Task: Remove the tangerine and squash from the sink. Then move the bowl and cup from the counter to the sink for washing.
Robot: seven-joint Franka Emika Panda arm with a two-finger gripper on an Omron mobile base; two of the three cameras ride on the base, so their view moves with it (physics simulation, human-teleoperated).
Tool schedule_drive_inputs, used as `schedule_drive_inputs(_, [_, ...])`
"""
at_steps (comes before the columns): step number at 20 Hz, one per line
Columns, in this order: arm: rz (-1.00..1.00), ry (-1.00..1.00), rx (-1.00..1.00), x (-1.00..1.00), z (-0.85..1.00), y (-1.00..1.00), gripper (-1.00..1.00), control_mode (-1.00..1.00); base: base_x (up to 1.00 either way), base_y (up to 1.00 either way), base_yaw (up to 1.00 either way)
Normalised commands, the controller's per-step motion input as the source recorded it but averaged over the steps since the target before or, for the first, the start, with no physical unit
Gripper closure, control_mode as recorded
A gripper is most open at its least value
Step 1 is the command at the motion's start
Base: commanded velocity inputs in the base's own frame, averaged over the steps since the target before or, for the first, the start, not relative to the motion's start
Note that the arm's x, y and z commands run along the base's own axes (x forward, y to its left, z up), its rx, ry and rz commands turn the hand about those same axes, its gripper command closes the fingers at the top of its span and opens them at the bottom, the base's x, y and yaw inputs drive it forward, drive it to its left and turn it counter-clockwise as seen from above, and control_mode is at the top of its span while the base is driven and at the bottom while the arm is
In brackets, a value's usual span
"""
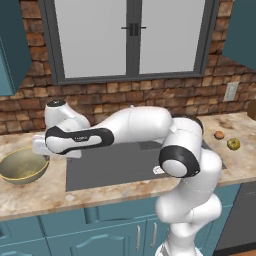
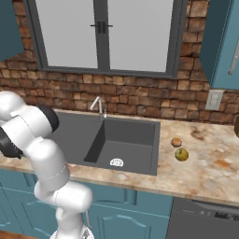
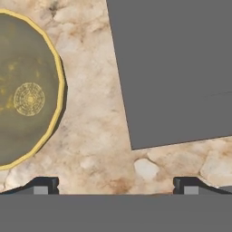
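The olive-brass bowl [image 1: 22, 166] with its thin yellow rim sits on the counter left of the sink [image 1: 110, 170]. In the hand view the bowl [image 3: 27, 90] lies at the left and the sink's flat grey drainboard [image 3: 176, 68] at the upper right. My gripper [image 3: 115, 188] hangs open above the bare marble strip between them, holding nothing. The tangerine [image 2: 176, 142] and the yellow-green squash [image 2: 181, 154] rest side by side on the counter right of the basin, also seen as tangerine [image 1: 219, 135] and squash [image 1: 233, 144]. The cup is out of view.
A chrome faucet [image 2: 99, 106] stands behind the basin, whose white drain [image 2: 116, 162] is bare. My arm stretches low across the sink toward the left. A wall outlet [image 2: 214, 99] and brick wall back the counter. A brown object [image 1: 252, 109] sits at the far right.
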Motion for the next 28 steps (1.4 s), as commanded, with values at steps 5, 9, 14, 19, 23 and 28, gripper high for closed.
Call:
schedule_drive_inputs(5, [0.0,0.0,0.04,0.23,-0.13,0.13,-1.0,-1.0,0.0,0.0,0.0])
schedule_drive_inputs(9, [0.0,0.0,0.04,0.24,-0.13,0.15,-1.0,-1.0,0.0,0.0,0.0])
schedule_drive_inputs(14, [0.0,0.0,0.02,0.25,-0.13,0.22,-1.0,-1.0,0.0,0.0,0.0])
schedule_drive_inputs(19, [0.0,0.02,0.01,0.25,-0.14,0.25,-1.0,-1.0,0.0,0.0,0.0])
schedule_drive_inputs(23, [0.0,0.08,0.0,0.26,-0.12,0.27,-1.0,-1.0,0.0,0.0,0.0])
schedule_drive_inputs(28, [0.0,0.13,0.0,0.23,-0.14,0.22,-1.0,-1.0,0.0,0.0,0.0])
